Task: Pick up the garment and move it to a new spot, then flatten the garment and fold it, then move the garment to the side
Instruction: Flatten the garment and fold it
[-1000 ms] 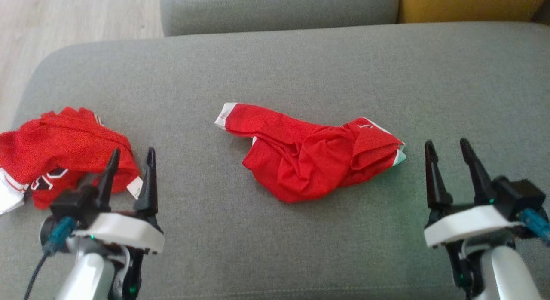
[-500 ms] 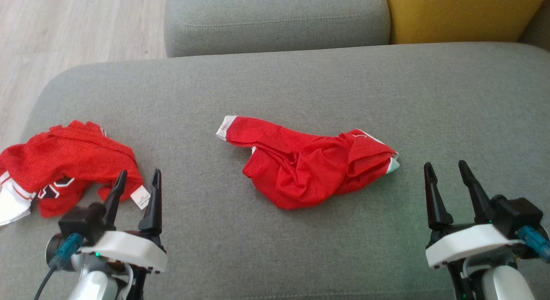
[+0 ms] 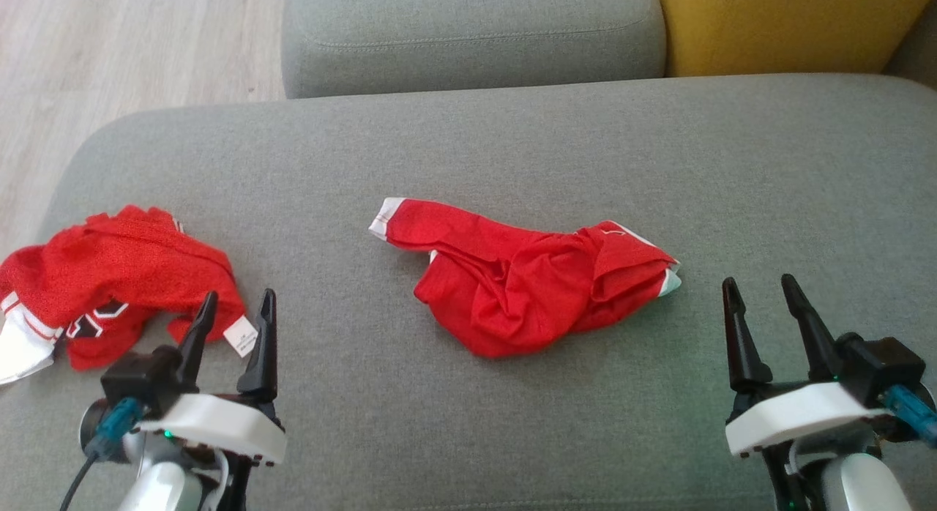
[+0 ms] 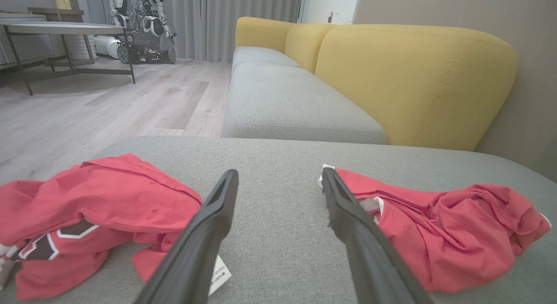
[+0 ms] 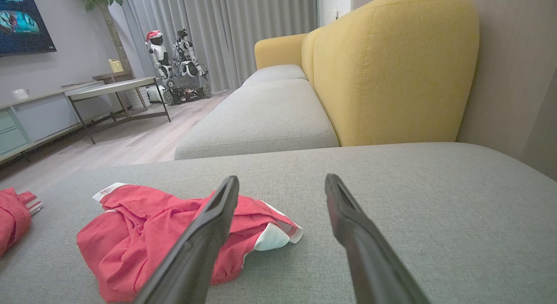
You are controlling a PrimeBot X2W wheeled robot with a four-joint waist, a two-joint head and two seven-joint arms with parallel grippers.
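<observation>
Garment (image 3: 124, 262): crumpled in the middle of the grey cushion (image 3: 512, 145), between the grippers. Left gripper (image 3: 240, 295): fingers spread, empty. Right gripper (image 3: 758, 280): four o'clock, likewise spread, empty. Nothing shifted in the last half-second; pickup not begun.

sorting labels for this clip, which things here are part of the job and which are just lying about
For the job: smaller red garment with white edging; open left gripper; open right gripper.
Lying about: crumpled red T-shirt with white sleeves and black print; yellow sofa backrest.
</observation>
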